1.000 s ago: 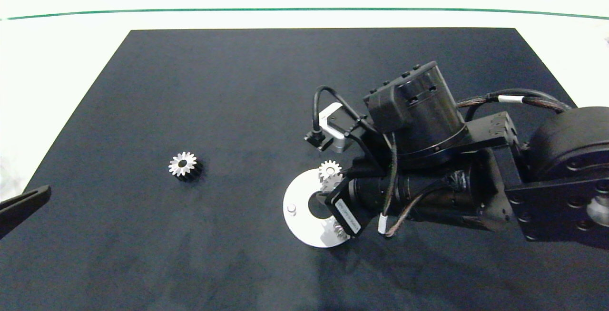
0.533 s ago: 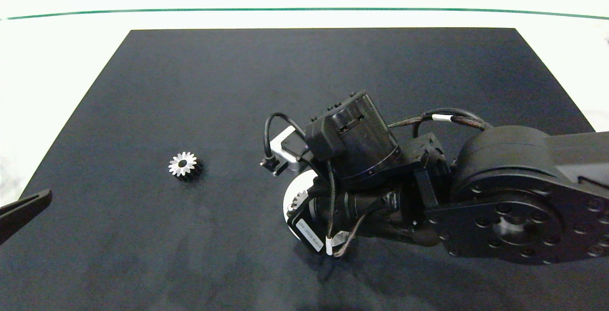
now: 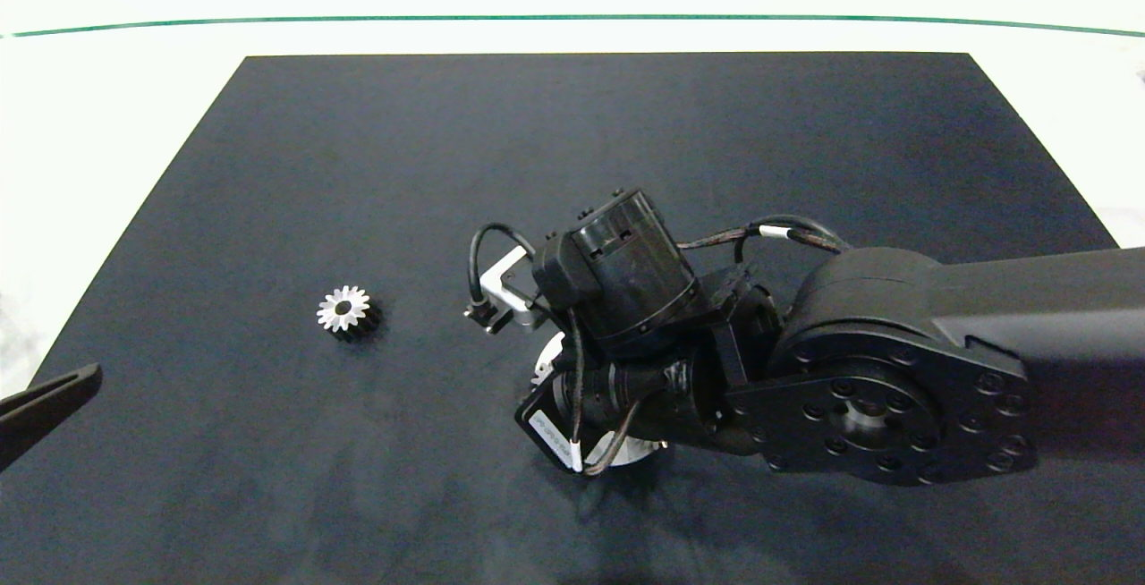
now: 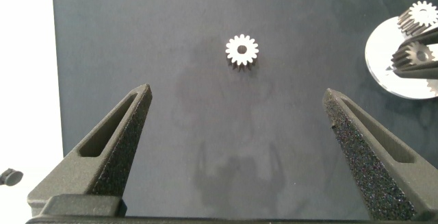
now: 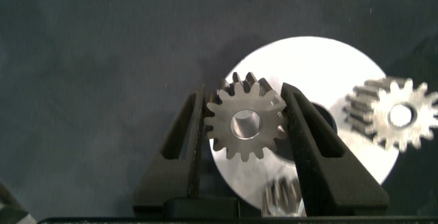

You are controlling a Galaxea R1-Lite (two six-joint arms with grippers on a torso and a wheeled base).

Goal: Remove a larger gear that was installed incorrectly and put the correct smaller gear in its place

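**Smaller gear clamped over the white disc; larger gear lies alone on the mat**

The right gripper (image 5: 243,90) is over the near middle of the dark mat (image 3: 572,138), above a flat white disc (image 5: 321,66). Its two fingers (image 5: 188,135) are clamped on opposite sides of the smaller gear (image 5: 245,125), whose face with the wide round bore is turned towards the wrist camera. The gear sits over the left part of the disc; whether it touches the disc cannot be told. From above, the right arm (image 3: 859,388) hides nearly all of the disc and the held gear.

Two more gears stand on the disc: one (image 5: 393,114) beside the held gear near the disc's edge, another (image 5: 280,196) partly hidden between the fingers.

The larger gear (image 3: 343,310) lies flat on the mat, well to the left of the disc, with nothing touching it.

The left gripper (image 4: 236,92) hangs at the mat's near left edge, fingers wide apart and holding nothing, with the larger gear beyond its fingertips.
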